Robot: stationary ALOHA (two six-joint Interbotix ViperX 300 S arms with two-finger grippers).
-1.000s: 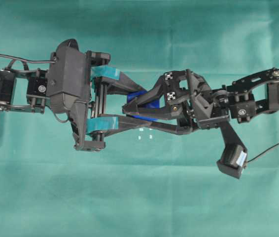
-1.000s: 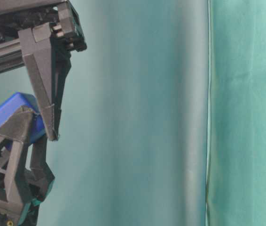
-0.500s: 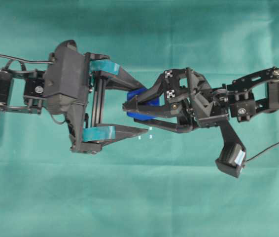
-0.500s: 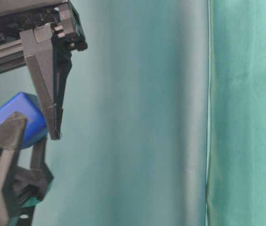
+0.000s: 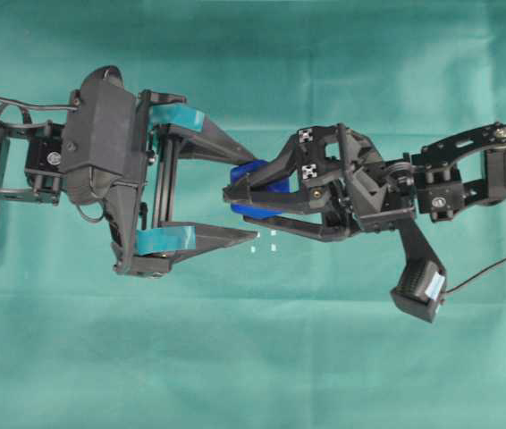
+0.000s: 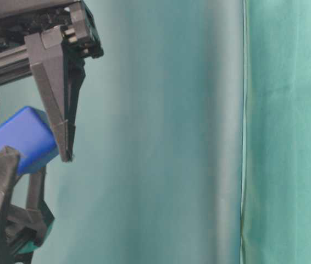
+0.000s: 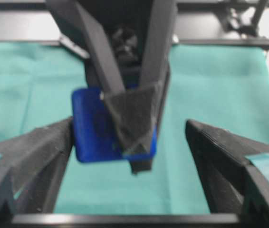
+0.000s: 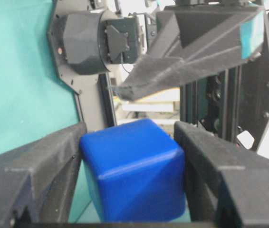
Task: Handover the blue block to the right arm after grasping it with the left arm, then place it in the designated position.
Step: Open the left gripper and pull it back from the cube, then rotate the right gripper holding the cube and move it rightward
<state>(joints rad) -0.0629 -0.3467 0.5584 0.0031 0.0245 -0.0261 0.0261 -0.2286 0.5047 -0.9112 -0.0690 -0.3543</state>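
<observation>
The blue block [image 5: 251, 209] is up off the cloth, pinched between the two fingers of my right gripper [image 5: 232, 202], which is shut on it. The right wrist view shows the block [image 8: 134, 175] filling the gap between both pads [image 8: 39, 166]. My left gripper [image 5: 255, 198], with teal bands, stands wide open, its fingers on either side of the block and the right fingertips. In the left wrist view the block [image 7: 91, 128] hangs close to my left-hand finger [image 7: 34, 152], with a wide gap to the other. The designated position [image 5: 264, 241] shows as tiny white marks on the cloth below the block.
Green cloth [image 5: 253, 357] covers the whole table. The right arm's camera housing [image 5: 420, 290] and its cable hang at the lower right. At table level the block [image 6: 23, 137] sits at the far left, and a cloth seam [image 6: 243, 132] runs down the right.
My left gripper has opened wide and drawn back to the left, letting go of the block. The right gripper has kept its place, still holding the block.
</observation>
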